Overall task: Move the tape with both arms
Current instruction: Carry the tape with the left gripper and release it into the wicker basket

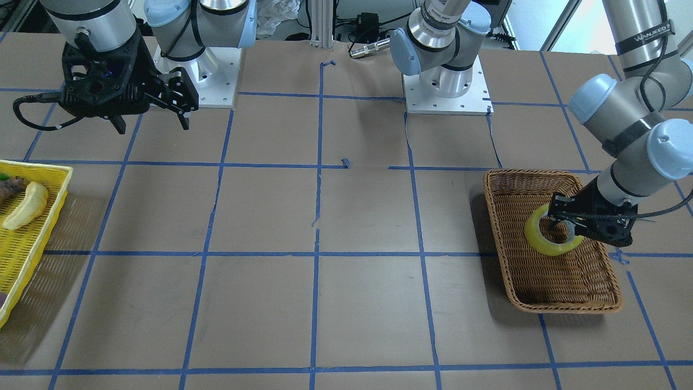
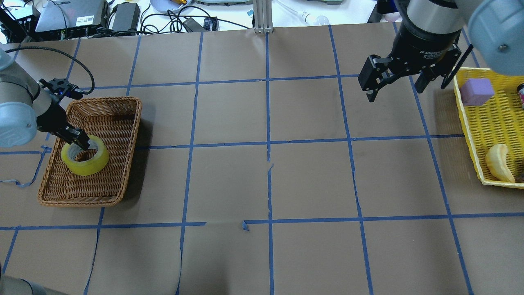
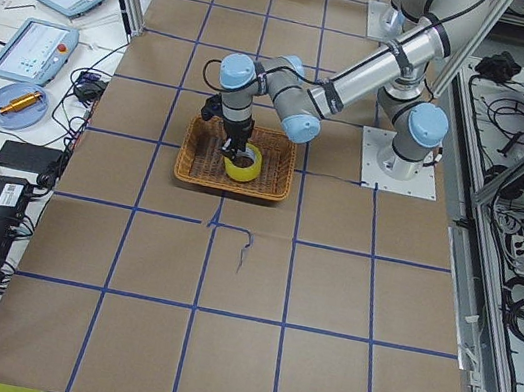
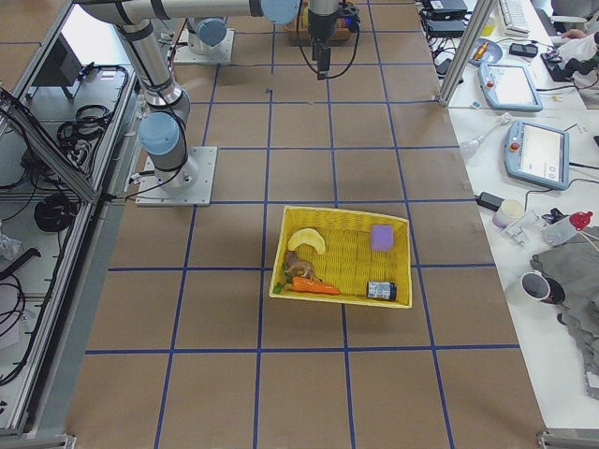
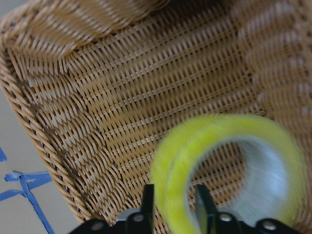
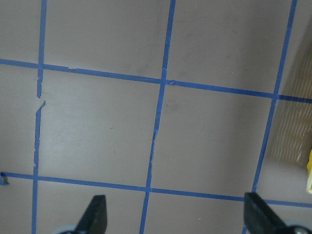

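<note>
The yellow tape roll [image 2: 85, 159] with a white core is in the brown wicker basket [image 2: 116, 119] at the table's left; it also shows in the front view [image 1: 546, 236] and the left wrist view [image 5: 224, 165]. My left gripper [image 2: 80, 142] is opening around the roll's wall, one finger inside the core and one outside [image 5: 147, 200]. The roll looks tilted, just above the basket floor. My right gripper [image 2: 396, 87] hangs open and empty above the table near the yellow tray; its fingertips [image 6: 97, 210] stand wide apart.
A yellow mesh tray [image 2: 475, 135] at the right edge holds a pale banana [image 2: 497, 162], a purple block [image 2: 477, 91] and other items. Blue tape lines grid the brown table [image 2: 266, 180]. Cables and devices lie beyond the far edge.
</note>
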